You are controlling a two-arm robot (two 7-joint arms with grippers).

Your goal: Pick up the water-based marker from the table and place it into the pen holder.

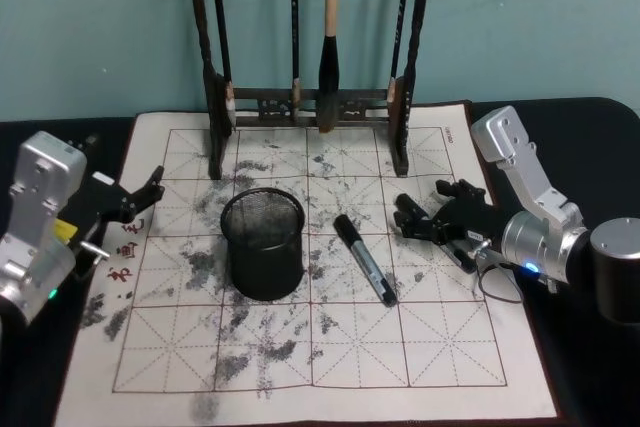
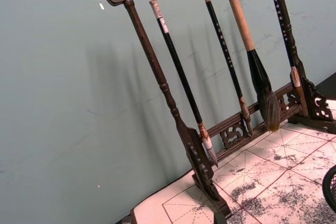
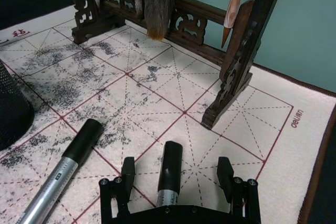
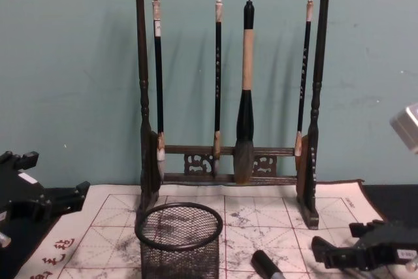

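Note:
The pen holder (image 1: 262, 244), a black mesh cup, stands upright on the table's mat (image 1: 420, 347) left of centre. It also shows in the chest view (image 4: 179, 243). A water-based marker (image 1: 366, 261) with a black cap and grey barrel lies flat just right of it, untouched. My right gripper (image 1: 425, 215) hovers low over the mat to that marker's right, fingers open. In the right wrist view a second marker (image 3: 169, 174) of the same look lies between the spread fingers (image 3: 127, 170), touching neither, with the first marker (image 3: 59, 174) beside it. My left gripper (image 1: 150, 190) is parked open at the mat's left edge.
A tall dark wooden rack (image 1: 310, 107) hung with several brushes (image 4: 244, 135) stands along the mat's far edge, its feet close behind the pen holder and my right gripper. The mat's front quarter is bare, ink-stained paper.

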